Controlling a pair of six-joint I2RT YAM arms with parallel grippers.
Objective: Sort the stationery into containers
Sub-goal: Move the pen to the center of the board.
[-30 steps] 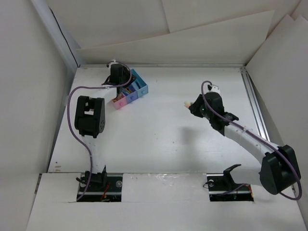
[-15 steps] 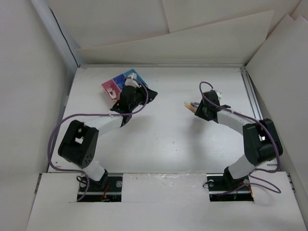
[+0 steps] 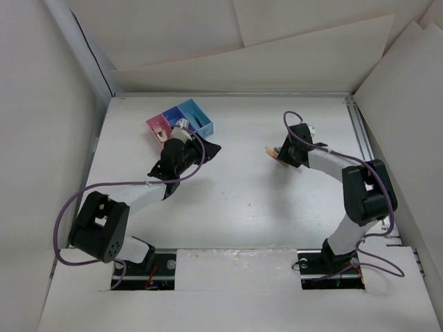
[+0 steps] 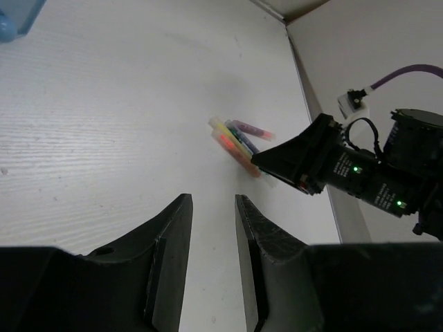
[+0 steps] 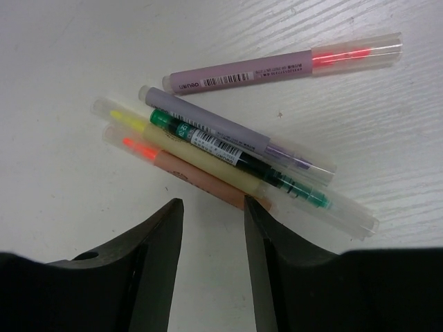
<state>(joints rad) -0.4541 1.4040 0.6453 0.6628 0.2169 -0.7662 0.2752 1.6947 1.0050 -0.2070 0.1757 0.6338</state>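
Observation:
Several pens (image 5: 228, 138) lie in a loose bunch on the white table: a mauve one with a pink-red tip (image 5: 277, 66), a purple one, a green one, a yellow one (image 5: 187, 153) and an orange one (image 5: 183, 168). My right gripper (image 5: 213, 207) is open just short of the bunch, its right fingertip by the orange pen. From above, the bunch (image 3: 270, 151) lies at that gripper (image 3: 279, 155). The joined bins, pink (image 3: 156, 126), dark blue (image 3: 172, 118) and light blue (image 3: 196, 116), stand at the far left. My left gripper (image 3: 208, 148) is open and empty beside them.
The left wrist view shows the pens (image 4: 235, 142) ahead of the left gripper (image 4: 213, 207), with the right gripper's black body (image 4: 325, 166) behind them. A small pale item lies in the pink bin. A raised rail (image 3: 365, 149) edges the table's right side.
My left arm has swung off the bins towards the table's middle. The row of bins still sits where it was. My right arm has reached down to the pens.

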